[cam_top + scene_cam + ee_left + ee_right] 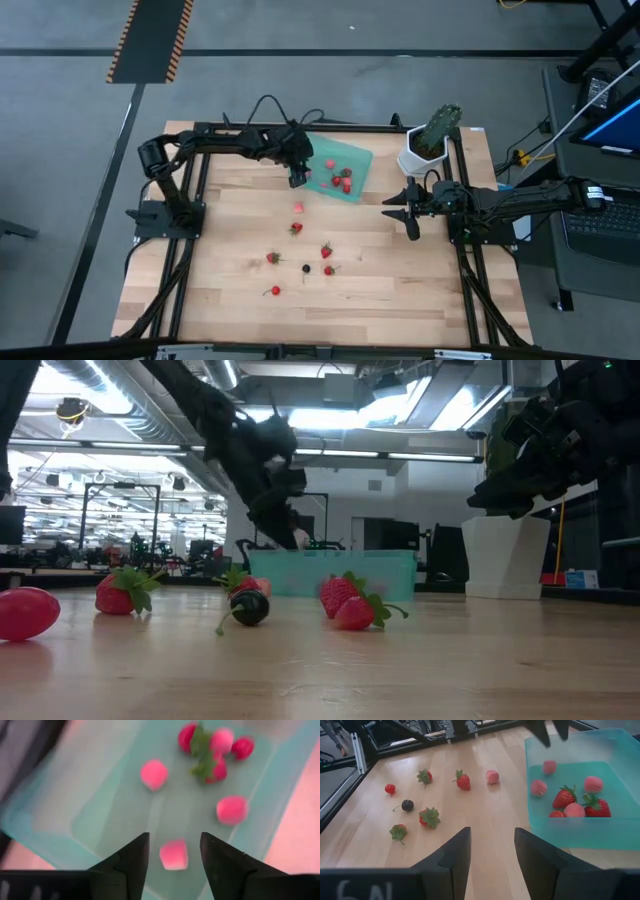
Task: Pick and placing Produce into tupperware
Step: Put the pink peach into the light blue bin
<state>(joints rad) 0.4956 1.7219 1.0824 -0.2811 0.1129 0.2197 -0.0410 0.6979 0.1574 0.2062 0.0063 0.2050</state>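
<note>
Teal plastic is where the action is right now. The tupperware (pixel 350 160) sits at the far side of the table, and the left gripper (pixel 298 178) hangs over its near-left edge with its fingers spread apart. In the left wrist view a pale pink piece (pixel 173 854) lies right between the two fingertips, on the container floor or just about there, with nothing pinching it. So my read is that this is a drop-off: the jaws are open because the berry is being let go inside the tub.

About half a dozen pieces are already in there: a cluster of red strawberries (pixel 564 797) against one side and a few pale pink ones (pixel 538 787) scattered loose, which makes sense if they're just dropped and roll wherever.

The rest of the Produce is still out on the wood: a pink piece (pixel 298 207) just in front of the container, then several red berries (pixel 296 228) and the dark one (pixel 306 268) spread toward the near edge. That's roughly half the job left, I'd guess.

The right gripper (pixel 410 212) waits off to the right, near the white pot (pixel 416 160) with the green plant, fingers parted and empty. It's probably parked clear so the two arms don't tangle over the tub.
</note>
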